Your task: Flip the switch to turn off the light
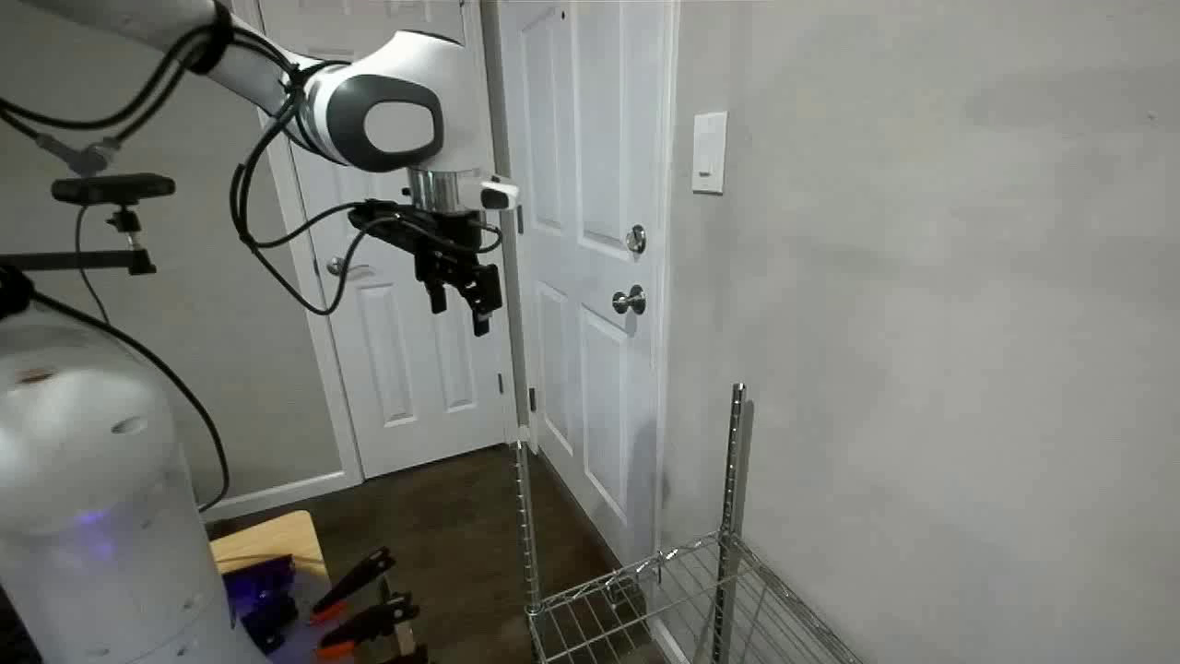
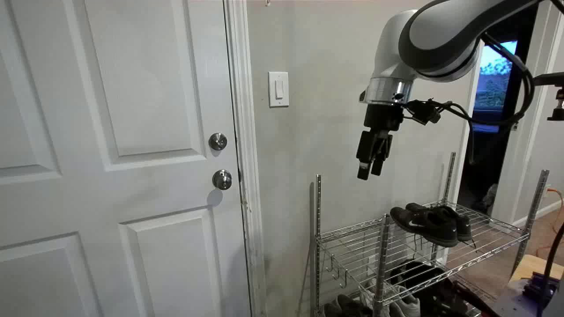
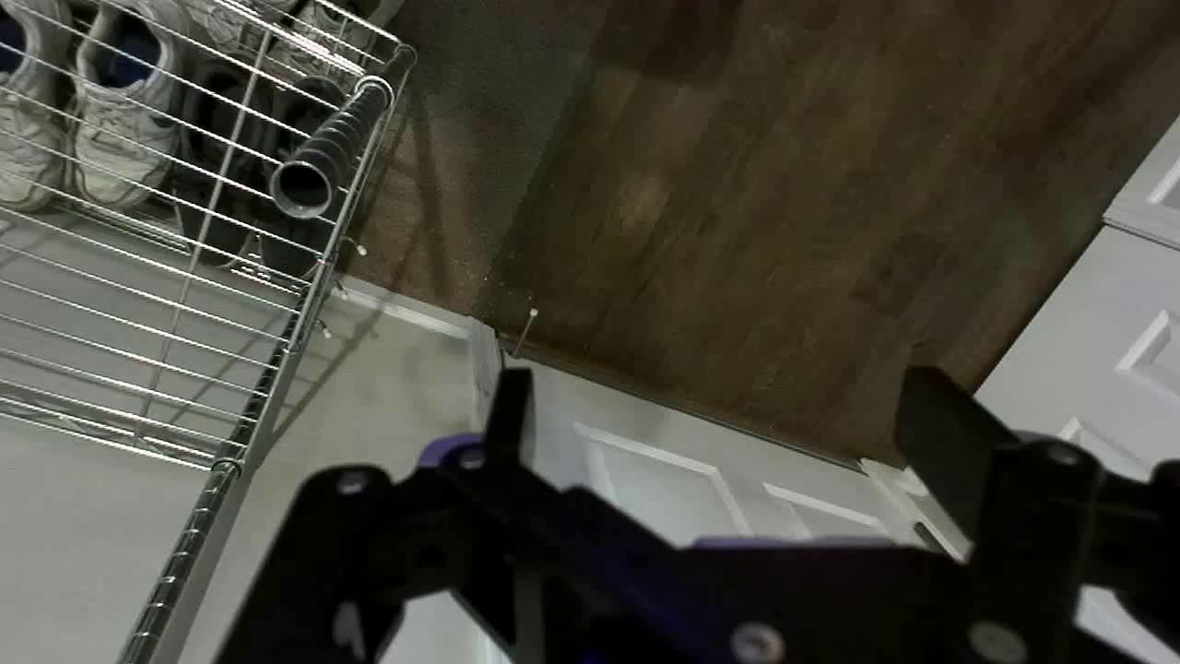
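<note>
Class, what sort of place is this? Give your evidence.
Probably a home entryway: a door with a deadbolt, a switch beside its frame, and shoes on a rack.

2 black fingers (image 2: 364,171) well apart from the white switch (image 2: 279,89) beside the door (image 2: 116,165)

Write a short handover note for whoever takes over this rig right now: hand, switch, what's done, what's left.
The hand is open and empty, pointing down in midair, clear of the switch.
The switch is on the wall beside the white door; I can't tell which way it is set.
Done: no flip is evident; the scene looks lit, though the light itself is out of view.
Left: bring the hand to the switch, flip it, then check that the light goes off.
</note>
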You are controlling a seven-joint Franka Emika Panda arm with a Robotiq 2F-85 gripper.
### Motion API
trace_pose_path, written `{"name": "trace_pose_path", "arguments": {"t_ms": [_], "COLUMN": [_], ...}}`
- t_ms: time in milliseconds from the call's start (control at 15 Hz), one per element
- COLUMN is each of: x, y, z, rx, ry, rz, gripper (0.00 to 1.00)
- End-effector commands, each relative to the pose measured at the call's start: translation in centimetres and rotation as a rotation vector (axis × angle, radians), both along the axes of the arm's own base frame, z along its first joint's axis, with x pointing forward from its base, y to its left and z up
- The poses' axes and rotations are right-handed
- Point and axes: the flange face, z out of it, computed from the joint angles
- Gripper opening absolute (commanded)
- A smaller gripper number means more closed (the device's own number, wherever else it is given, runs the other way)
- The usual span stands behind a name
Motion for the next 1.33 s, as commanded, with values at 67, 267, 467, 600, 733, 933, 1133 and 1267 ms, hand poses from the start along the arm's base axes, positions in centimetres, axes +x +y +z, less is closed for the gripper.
{"name": "trace_pose_path", "arguments": {"t_ms": [67, 267, 467, 600, 733, 933, 1133, 1267], "x": [0.0, 0.0, 0.0, 0.7, 2.0, 4.4, 6.2, 7.2], "y": [0.0, 0.0, 0.0, -0.2, -0.5, -0.7, -0.1, 0.3], "z": [0.1, 0.1, 0.1, -0.1, 0.4, 1.5, 2.8, 3.8], "rx": [0.000, 0.000, 0.000, -0.006, 0.020, 0.048, 0.056, 0.063], "ry": [0.001, 0.001, 0.001, -0.031, -0.092, -0.224, -0.368, -0.470], "rz": [0.000, 0.000, 0.000, -0.031, -0.066, -0.124, -0.169, -0.184], "gripper": [1.00, 1.00, 1.00, 1.00, 1.00, 1.00, 1.00, 0.74]}}
